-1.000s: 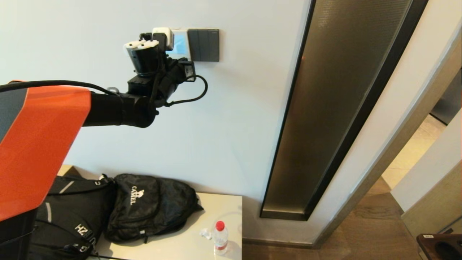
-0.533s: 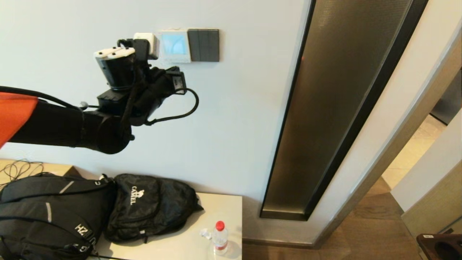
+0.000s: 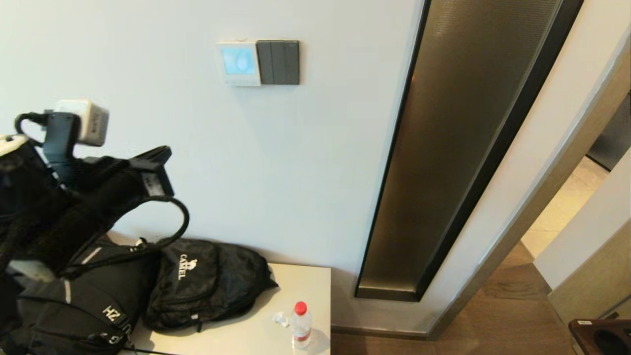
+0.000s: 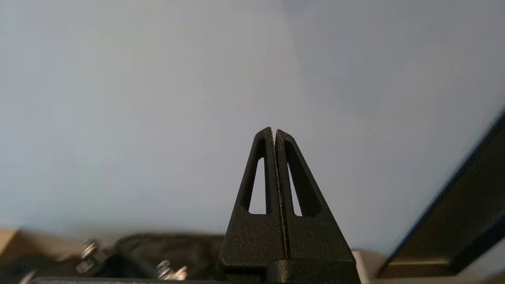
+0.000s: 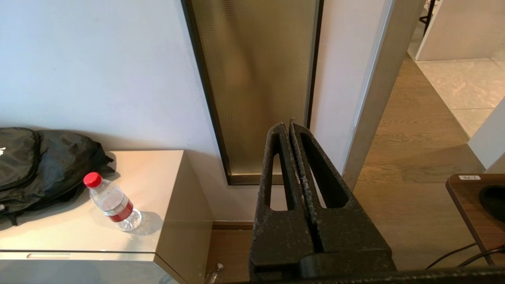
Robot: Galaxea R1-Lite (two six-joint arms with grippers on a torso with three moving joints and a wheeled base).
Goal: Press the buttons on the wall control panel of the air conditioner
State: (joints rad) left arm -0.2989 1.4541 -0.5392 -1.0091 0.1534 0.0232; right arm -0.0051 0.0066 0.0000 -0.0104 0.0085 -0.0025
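The air conditioner control panel [image 3: 239,63] is a white wall plate with a lit blue screen, high on the wall. A dark grey switch plate [image 3: 279,62] adjoins it on the right. My left gripper [image 3: 158,157] hangs well below and to the left of the panel, clear of the wall. In the left wrist view it [image 4: 273,130] is shut and empty and faces bare wall; the panel is out of that view. My right gripper [image 5: 287,125] is shut and empty, held low and pointing nearly level toward the glass strip; it does not show in the head view.
Two black backpacks [image 3: 207,281] lie on a beige cabinet [image 3: 310,281] under the panel, with a red-capped water bottle [image 3: 300,323] near its right edge. A tall dark glass strip [image 3: 468,148] stands to the right. A brown table corner [image 5: 473,197] is at the far right.
My left arm has drawn back from the panel, moving down and to the left. The panel's blue screen, partly covered before, is now in full view.
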